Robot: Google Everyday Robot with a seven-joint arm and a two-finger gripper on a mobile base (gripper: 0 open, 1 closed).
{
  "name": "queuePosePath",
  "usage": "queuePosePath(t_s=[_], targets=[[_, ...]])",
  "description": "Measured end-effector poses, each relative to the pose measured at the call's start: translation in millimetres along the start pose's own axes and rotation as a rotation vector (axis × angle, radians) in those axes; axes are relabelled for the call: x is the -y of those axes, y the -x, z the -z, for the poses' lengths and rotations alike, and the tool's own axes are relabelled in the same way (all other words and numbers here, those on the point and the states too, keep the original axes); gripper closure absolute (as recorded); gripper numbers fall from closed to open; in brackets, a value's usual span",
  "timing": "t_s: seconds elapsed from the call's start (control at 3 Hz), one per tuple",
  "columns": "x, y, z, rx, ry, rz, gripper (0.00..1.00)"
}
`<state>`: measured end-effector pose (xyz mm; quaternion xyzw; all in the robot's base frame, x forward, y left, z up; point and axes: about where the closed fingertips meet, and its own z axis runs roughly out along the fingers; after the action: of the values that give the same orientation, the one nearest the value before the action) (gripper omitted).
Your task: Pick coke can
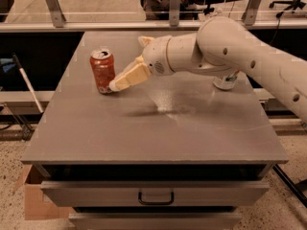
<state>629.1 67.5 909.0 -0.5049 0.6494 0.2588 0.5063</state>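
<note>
I am watching the coke can (pixel 102 71) standing upright on the grey table (pixel 158 138), and I am placing everything else from that can. The table's left edge is running near the can's left side. The far edge is lying well behind it, under a metal railing (pixel 120 27). The front edge is lying well apart from the can, toward me, with a wide stretch of bare top in between.

The gripper (pixel 128 63) is hanging just to the right of the can, low over the table. Its jaws are standing wide apart and gripping nothing. The nearer cream finger (pixel 128 76) is slanting down toward the can's lower right side, and its tip is sitting just beside the base. I cannot tell whether it is touching. The other finger is showing behind and to the right of the can, clear of it.

The white arm (pixel 230 42) is reaching in from the right of the can, crossing over the table's right half. A silver can (pixel 224 84) is peeking out beneath the arm, well to the right of the coke can and mostly hidden.

Below and in front of the can, a drawer (pixel 156 191) is standing slightly out from the table's front. A cardboard box (pixel 34 206) is sitting on the floor, lower and to the left.
</note>
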Motion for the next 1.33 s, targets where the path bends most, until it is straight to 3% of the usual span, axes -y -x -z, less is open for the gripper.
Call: queuePosePath(t_s=[0.33,0.67,1.0,1.33], targets=[[0.2,-11.9,-22.5,0.005,0.016,-0.072,0.00],[-5.0,-17.7,-42.4,0.009,0.063,-0.123,0.15],[-14.8,-17.9,-57.6,0.003,0.132,-0.142,0.39],[-33.9,-15.8,-74.2,0.007,0.212,-0.150,0.69]])
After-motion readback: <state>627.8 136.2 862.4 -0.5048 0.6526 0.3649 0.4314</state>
